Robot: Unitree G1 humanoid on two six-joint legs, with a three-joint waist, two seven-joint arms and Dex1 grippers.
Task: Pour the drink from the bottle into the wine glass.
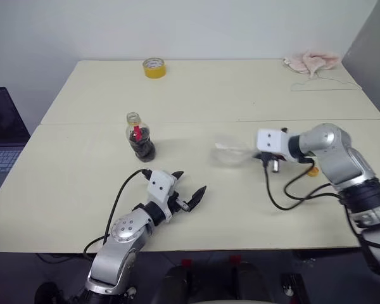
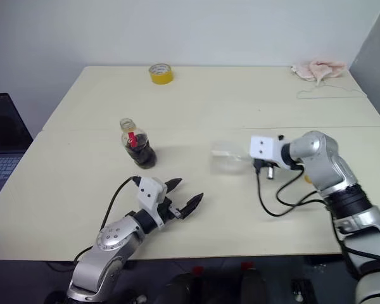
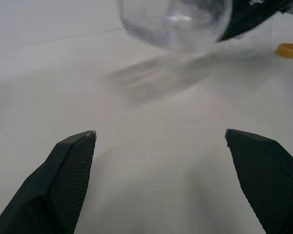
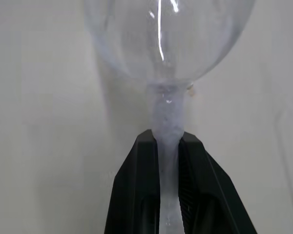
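Near the middle of the left eye frame, a little left of centre, the bottle (image 1: 139, 139) stands upright on the pale table (image 1: 196, 95), its neck uncapped, a red label strip across its front and the drink (image 1: 142, 149) filling only its lower bulb as a dark, almost black pool. Below it, toward the lower left of the frame, the left gripper (image 1: 191, 187) hovers just above the tabletop with its two black fingers spread wide and nothing between them; it points toward the right side of the picture. Right of centre, the right gripper (image 4: 167, 144) is clamped narrowly on the thin stem of the wine glass (image 1: 229, 152), the two black fingers (image 4: 136, 190) pressing on either side of the stem just under the bowl. The glass is tipped over roughly sideways, its clear, empty bowl pointing toward the left of the frame and toward the bottle, with a clear gap between them. In the left wrist view the bowl sits at the upper edge between the spread fingers. A small yellow cap (image 1: 312, 170) lies on the table just right of the right gripper. At the upper left of the table sits a yellow tape roll (image 1: 154, 67), and at the upper right corner a crumpled pinkish cloth (image 1: 313, 62). A laptop (image 1: 1, 134) shows at the left edge.
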